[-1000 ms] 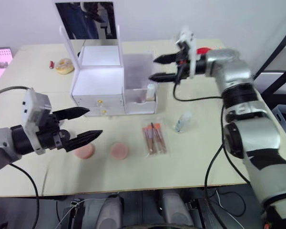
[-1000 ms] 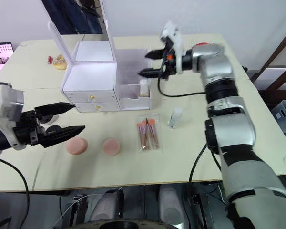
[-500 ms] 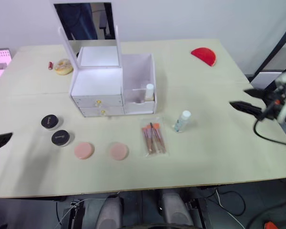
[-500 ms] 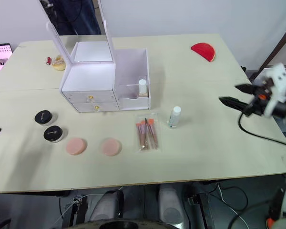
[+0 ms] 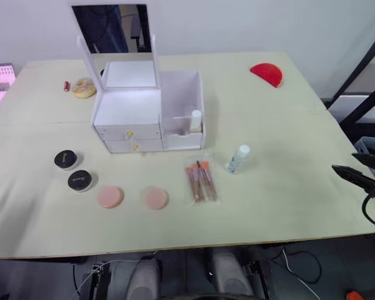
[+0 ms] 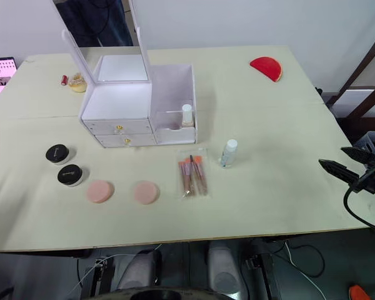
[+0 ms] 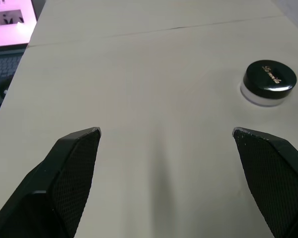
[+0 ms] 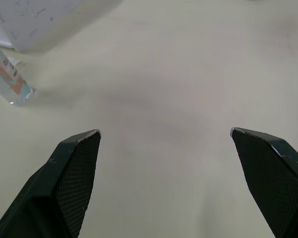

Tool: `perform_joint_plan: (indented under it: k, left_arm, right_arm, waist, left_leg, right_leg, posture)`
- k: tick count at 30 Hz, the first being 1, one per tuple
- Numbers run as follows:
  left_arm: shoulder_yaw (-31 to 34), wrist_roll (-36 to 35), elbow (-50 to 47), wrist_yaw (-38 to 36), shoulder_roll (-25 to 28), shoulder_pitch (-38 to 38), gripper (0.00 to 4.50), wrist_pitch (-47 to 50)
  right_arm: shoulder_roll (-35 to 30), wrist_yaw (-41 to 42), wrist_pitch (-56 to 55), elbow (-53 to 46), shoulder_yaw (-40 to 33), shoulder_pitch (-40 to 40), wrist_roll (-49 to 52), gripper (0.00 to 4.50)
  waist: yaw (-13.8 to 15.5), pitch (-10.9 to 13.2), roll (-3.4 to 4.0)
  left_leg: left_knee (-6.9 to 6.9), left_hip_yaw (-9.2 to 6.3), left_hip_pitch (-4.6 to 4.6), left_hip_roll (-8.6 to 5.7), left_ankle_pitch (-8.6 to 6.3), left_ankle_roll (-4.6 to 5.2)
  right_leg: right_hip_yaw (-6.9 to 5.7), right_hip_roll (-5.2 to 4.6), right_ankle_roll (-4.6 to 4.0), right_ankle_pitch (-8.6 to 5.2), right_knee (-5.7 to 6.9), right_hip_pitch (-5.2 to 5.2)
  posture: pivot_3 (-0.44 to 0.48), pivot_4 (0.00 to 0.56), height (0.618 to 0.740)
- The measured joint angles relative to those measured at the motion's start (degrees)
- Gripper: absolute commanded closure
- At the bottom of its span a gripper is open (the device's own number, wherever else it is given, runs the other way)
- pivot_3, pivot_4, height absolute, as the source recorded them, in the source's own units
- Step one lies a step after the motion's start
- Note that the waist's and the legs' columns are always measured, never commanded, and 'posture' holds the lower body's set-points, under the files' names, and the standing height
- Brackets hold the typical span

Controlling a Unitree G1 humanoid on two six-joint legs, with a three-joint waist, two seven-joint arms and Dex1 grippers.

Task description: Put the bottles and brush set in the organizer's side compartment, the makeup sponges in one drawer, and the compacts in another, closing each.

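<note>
While both arms sit way out at the sides, everything for the job is laid out on the table [image 5: 287,125]. The white organizer [image 5: 147,112] stands toward the back with its mirror [image 5: 112,28] flipped up, and both drawers [image 5: 129,139] look pushed in, though the fronts are small from up here, so I wouldn't swear to it. One bottle with a white cap [image 5: 196,120] is already standing in the open side compartment [image 5: 182,103]. A second, clear bottle [image 5: 239,158] stands on the table just to the right of the brush set [image 5: 201,182], which lies flat in its clear sleeve in front of the organizer.

Left of the brushes are two pink makeup sponges [image 5: 133,197] side by side but apart. Further left, two black-lidded compacts [image 5: 73,170] sit near each other, one behind the other.

The right gripper [image 6: 350,164] hangs just inside the table's right edge, fingers spread with nothing in them; its wrist view looks across bare tabletop toward the clear bottle. The left gripper [image 7: 166,136] is spread wide and empty too, pointed at the table's left end with one compact just ahead of it.

Odds and ends: a red half-round thing [image 5: 267,73] at the back right, a doughnut-looking item [image 5: 84,87] at the back left.
</note>
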Motion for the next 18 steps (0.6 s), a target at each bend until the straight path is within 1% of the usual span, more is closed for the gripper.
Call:
perform_joint_plan:
  k: [2, 8, 10, 12, 15, 18]
  left_arm:
    - [-1.19, -0.12, -3.56, -0.51, -0.66, 0.21, 0.0, 0.91]
    - [-6.39, -4.27, -23.23, -2.22, -4.25, 1.36, 0.0, 8.06]
    - [-8.86, -5.79, -30.91, -2.19, -4.76, 1.88, 0.0, 11.16]
    - [-11.47, -8.96, -39.58, -1.54, -4.95, 1.5, 0.0, 15.32]
    - [-13.42, -15.99, -52.3, -0.28, -4.05, -0.75, 0.0, 22.36]
    - [-13.94, -21.63, -59.69, 1.17, -3.05, -2.72, 0.0, 27.44]
  right_arm:
    - [0.02, -0.51, 0.22, -1.8, 1.65, -0.23, 0.41, 0.02]
    - [0.98, -3.38, 6.19, -11.06, 7.7, -6.09, 6.03, 0.02]
    - [1.16, -3.87, 8.34, -13.94, 11.56, -8.98, 7.38, 0.02]
    - [2.05, -3.86, 9.95, -16.32, 16.15, -12.56, 8.52, 0.02]
    - [3.13, -3.76, 11.05, -19.06, 23.21, -17.78, 8.85, 0.02]
    - [4.77, -4.47, 11.6, -18.85, 27.62, -22.02, 8.59, 0.02]
  waist:
    - [0.05, 0.0, -0.01]
    - [0.16, 0.0, -0.01]
    - [0.11, 0.0, 0.0]
    - [0.17, 0.02, -0.04]
    - [0.37, 0.03, -0.06]
    - [0.63, 0.05, -0.03]
  left_leg:
    - [0.02, 0.0, -0.01, 0.0, 0.0, 0.0]
    - [0.04, -0.03, 0.01, 0.01, 0.0, 0.0]
    - [0.05, -0.03, -0.01, 0.01, 0.0, 0.0]
    - [0.08, -0.04, -0.04, 0.01, 0.0, 0.0]
    - [0.08, -0.05, -0.04, 0.0, 0.0, 0.0]
    - [0.06, -0.05, -0.03, 0.0, 0.0, 0.0]
  right_leg:
    - [0.0, 0.0, 0.0, 0.0, 0.01, 0.01]
    - [0.0, 0.02, -0.08, 0.06, 0.05, 0.04]
    - [0.01, 0.01, -0.2, 0.14, 0.02, 0.04]
    - [0.01, 0.01, -0.19, 0.15, 0.02, 0.04]
    - [0.01, 0.01, -0.18, 0.14, 0.03, 0.04]
    - [0.01, 0.02, -0.18, 0.13, 0.02, 0.04]
  posture:
    - [0.0, 0.15, 0.739]
    - [0.0, 0.15, 0.739]
    - [0.0, 0.15, 0.739]
    - [0.0, 0.15, 0.739]
    - [0.0, 0.15, 0.739]
    - [0.0, 0.15, 0.739]
